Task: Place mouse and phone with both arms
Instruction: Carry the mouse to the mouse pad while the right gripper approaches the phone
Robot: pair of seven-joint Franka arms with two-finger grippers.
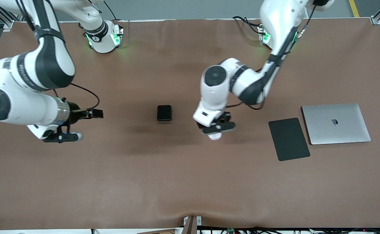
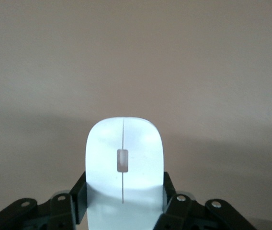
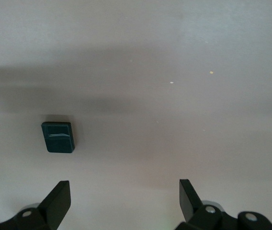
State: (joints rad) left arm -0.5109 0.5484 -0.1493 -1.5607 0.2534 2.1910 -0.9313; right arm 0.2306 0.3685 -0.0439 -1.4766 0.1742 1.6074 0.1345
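Note:
The white mouse (image 2: pixel 124 158) sits between the black fingers of my left gripper (image 2: pixel 124 199), which press on both of its sides. In the front view the left gripper (image 1: pixel 218 127) is near the table's middle, and the mouse (image 1: pixel 214 136) shows just under it, well above the brown tabletop. The mouse does not touch the table. The black phone (image 1: pixel 164 112) lies flat on the table, beside the left gripper toward the right arm's end. My right gripper (image 1: pixel 63 137) is open and empty, well apart from the phone. In the right wrist view the phone (image 3: pixel 58 137) lies past the right gripper (image 3: pixel 124 196).
A thin black mat (image 1: pixel 289 139) lies toward the left arm's end of the table. A closed silver laptop (image 1: pixel 336 123) lies beside it. The brown table cover (image 1: pixel 183 182) bulges slightly at the edge nearest the front camera.

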